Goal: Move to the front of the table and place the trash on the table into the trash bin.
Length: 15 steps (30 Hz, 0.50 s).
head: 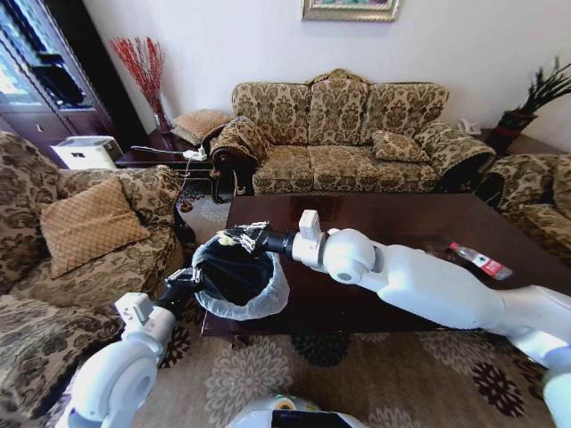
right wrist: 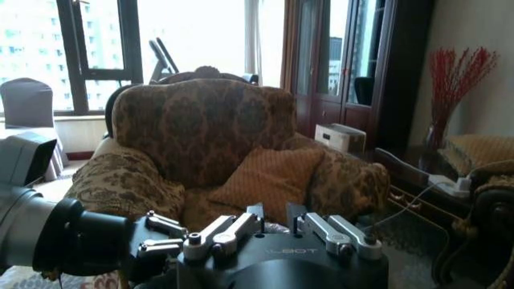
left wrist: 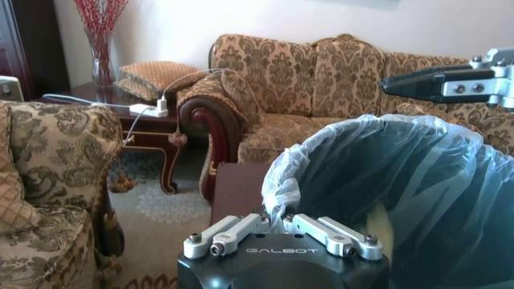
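My left gripper [head: 187, 283] is shut on the bag-lined rim of the black trash bin [head: 236, 272], holding it at the table's [head: 375, 218] near left corner. In the left wrist view its fingers [left wrist: 277, 221] pinch the translucent liner of the trash bin [left wrist: 401, 180]. My right gripper [head: 237, 238] reaches across the table and hovers over the bin's far rim, letting go of a tiny yellowish scrap [head: 227, 239]. The same right gripper [left wrist: 418, 84] shows above the bin opening. A clear bottle with a red label [head: 479, 260] lies on the table's right side.
A patterned armchair [head: 80, 241] stands close on the left. A long sofa [head: 348, 134] is behind the table and another seat [head: 535, 187] is at the right. A side table [head: 156, 156] with a vase stands in the back left corner. Patterned carpet [head: 357, 374] lies in front.
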Available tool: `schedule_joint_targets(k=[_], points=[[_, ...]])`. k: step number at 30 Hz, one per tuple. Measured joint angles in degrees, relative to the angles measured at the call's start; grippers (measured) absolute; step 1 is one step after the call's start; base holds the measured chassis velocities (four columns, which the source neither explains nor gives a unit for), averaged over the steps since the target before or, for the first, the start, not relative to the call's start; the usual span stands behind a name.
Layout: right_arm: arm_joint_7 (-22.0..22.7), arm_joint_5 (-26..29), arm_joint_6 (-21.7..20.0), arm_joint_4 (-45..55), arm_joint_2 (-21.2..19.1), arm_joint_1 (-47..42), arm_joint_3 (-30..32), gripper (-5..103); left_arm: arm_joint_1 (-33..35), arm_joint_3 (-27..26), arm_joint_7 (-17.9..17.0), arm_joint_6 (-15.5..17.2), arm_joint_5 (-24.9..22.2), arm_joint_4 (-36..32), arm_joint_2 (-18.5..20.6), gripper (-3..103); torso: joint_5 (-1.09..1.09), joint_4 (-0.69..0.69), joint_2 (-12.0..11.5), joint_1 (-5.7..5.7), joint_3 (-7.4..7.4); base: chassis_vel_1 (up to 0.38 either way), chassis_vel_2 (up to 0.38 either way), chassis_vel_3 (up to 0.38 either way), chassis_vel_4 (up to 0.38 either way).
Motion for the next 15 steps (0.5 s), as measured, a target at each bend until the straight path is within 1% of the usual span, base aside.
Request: schedule_joint_targets(k=[1, 2, 4, 6, 7, 8, 9, 10, 11, 12, 13, 14, 15], points=[[0.07, 0.12, -0.03, 0.01, 0.04, 0.15, -0.05, 14, -0.07, 0.02, 0.0, 0.0, -0.02, 0.04, 0.05, 3, 0.0, 0.0, 0.0, 0.0, 0.0, 0.0, 0.0, 0.0, 0.0], [0.55, 0.69, -0.14, 0.07, 0.23, 0.81, -0.26, 25, -0.29, 0.08, 0.0, 0.0, -0.09, 0.15, 0.23, 3, 0.0, 0.0, 0.0, 0.0, 0.0, 0.0, 0.0, 0.0, 0.0], [1.62, 1.0, -0.07, 0.27, 0.48, 1.12, -0.26, 36, -0.51, 0.14, 0.06, -0.03, -0.13, 0.48, 0.56, 3, 0.01, 0.01, 0.0, 0.0, 0.0, 0.0, 0.0, 0.0, 0.0], [2.2, 1.0, 0.11, 0.3, 0.49, 0.95, 0.15, 36, -0.53, 0.14, 0.11, -0.1, -0.13, 0.62, 0.61, 3, 0.0, 0.01, 0.0, 0.0, 0.0, 0.0, 0.0, 0.0, 0.0], [4.34, 1.01, 0.6, 0.44, 0.16, -0.28, 2.21, 47, -0.65, 0.14, 0.22, -0.43, -0.13, 0.94, 0.59, 3, 0.01, 0.02, 0.0, 0.0, 0.0, 0.0, 0.0, 0.0, 0.0], [5.63, 1.03, 0.6, 0.46, -0.26, -0.99, 3.37, 47, -0.68, 0.14, 0.28, -0.62, -0.12, 1.06, 0.56, 3, 0.02, 0.02, 0.0, 0.0, 0.0, 0.0, 0.0, 0.0, 0.0], [7.31, 1.15, 0.53, 0.46, -1.03, -2.18, 5.22, 52, -0.78, 0.13, 0.42, -1.03, -0.1, 1.3, 0.47, 3, 0.01, 0.03, 0.0, 0.0, 0.0, 0.0, 0.0, 0.0, 0.0], [7.31, 1.15, 0.53, 0.46, -1.03, -2.18, 5.22, 52, -0.78, 0.13, 0.42, -1.03, -0.1, 1.3, 0.47, 3, 0.01, 0.03, 0.0, 0.0, 0.0, 0.0, 0.0, 0.0, 0.0], [8.36, 1.25, 0.29, 0.45, -1.68, -3.11, 6.72, 58, -0.88, 0.13, 0.54, -1.32, -0.08, 1.48, 0.42, 3, 0.02, 0.03, 0.0, 0.0, 0.0, 0.0, 0.0, 0.0, 0.0], [10.47, 1.33, -0.56, 0.31, -3.74, -5.64, 10.96, 63, -1.16, 0.11, 0.93, -2.12, 0.08, 1.97, 0.23, 3, 0.02, 0.02, 0.0, 0.0, 0.0, 0.0, 0.0, 0.0, 0.0], [11.44, 1.33, -1.24, 0.24, -5.5, -7.97, 14.39, 69, -1.42, 0.09, 1.35, -2.63, 0.26, 2.29, 0.04, 3, 0.02, 0.02, 0.0, 0.0, 0.0, 0.0, 0.0, 0.0, 0.0], [12.21, 1.21, -1.92, 0.18, -7.58, -11.34, 18.56, 69, -1.61, 0.09, 1.68, -3.01, 0.34, 2.52, -0.16, 3, 0.02, 0.0, 0.0, 0.0, 0.0, 0.0, 0.0, 0.0, 0.0], [12.21, 1.21, -1.92, 0.18, -7.58, -11.34, 18.56, 69, -1.61, 0.09, 1.68, -3.01, 0.34, 2.52, -0.16, 3, 0.02, 0.0, 0.0, 0.0, 0.0, 0.0, 0.0, 0.0, 0.0]])
